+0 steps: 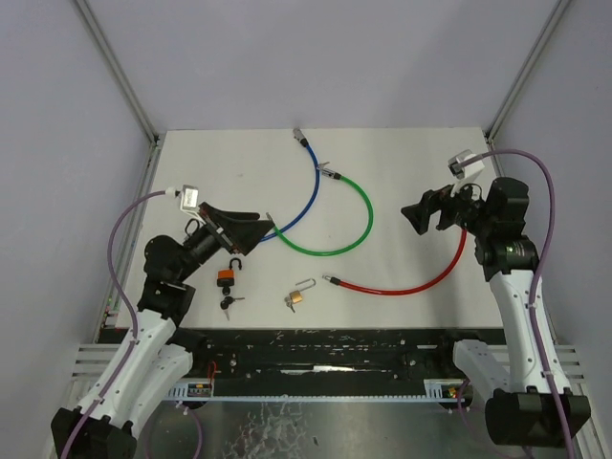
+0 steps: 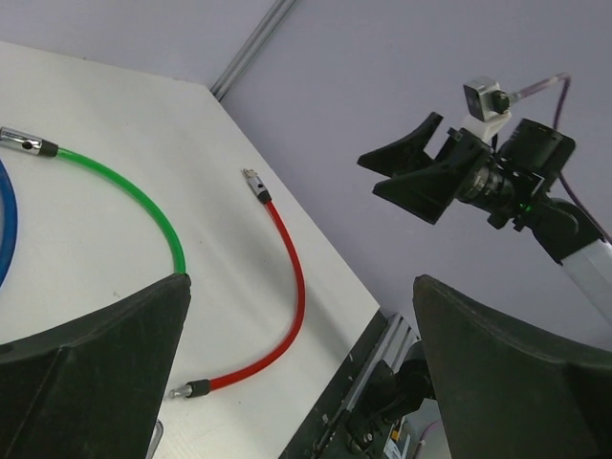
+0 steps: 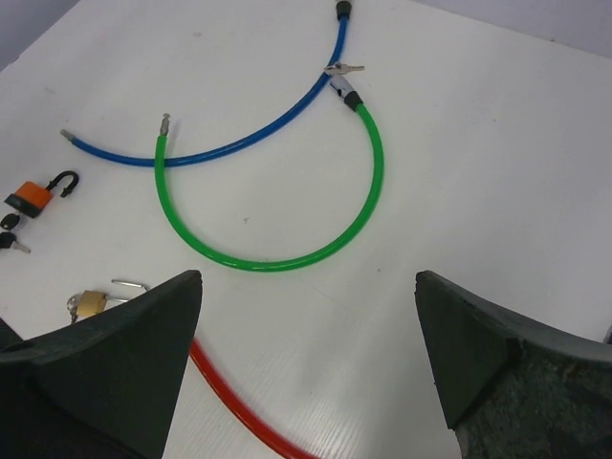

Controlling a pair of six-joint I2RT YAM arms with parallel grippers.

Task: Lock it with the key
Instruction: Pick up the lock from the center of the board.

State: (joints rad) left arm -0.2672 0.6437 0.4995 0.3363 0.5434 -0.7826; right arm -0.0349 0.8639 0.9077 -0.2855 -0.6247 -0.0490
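Note:
An orange padlock (image 1: 228, 276) with a black shackle lies near the table's front left, and black-headed keys (image 1: 228, 303) lie just in front of it. A small brass padlock (image 1: 296, 298) with its shackle swung up lies to their right. The right wrist view shows the orange padlock (image 3: 31, 196), the keys (image 3: 10, 232) and the brass padlock (image 3: 89, 304) at its left edge. My left gripper (image 1: 256, 228) hangs open above and behind the orange padlock, holding nothing. My right gripper (image 1: 413, 216) is open over the right half, also holding nothing.
Three cables lie across the table: blue (image 1: 308, 196), green (image 1: 361, 206) and red (image 1: 426, 280). A silver key (image 1: 328, 173) rests where the blue and green cables meet. Side walls and metal posts (image 1: 115, 72) bound the table. A black rail (image 1: 335, 349) runs along the near edge.

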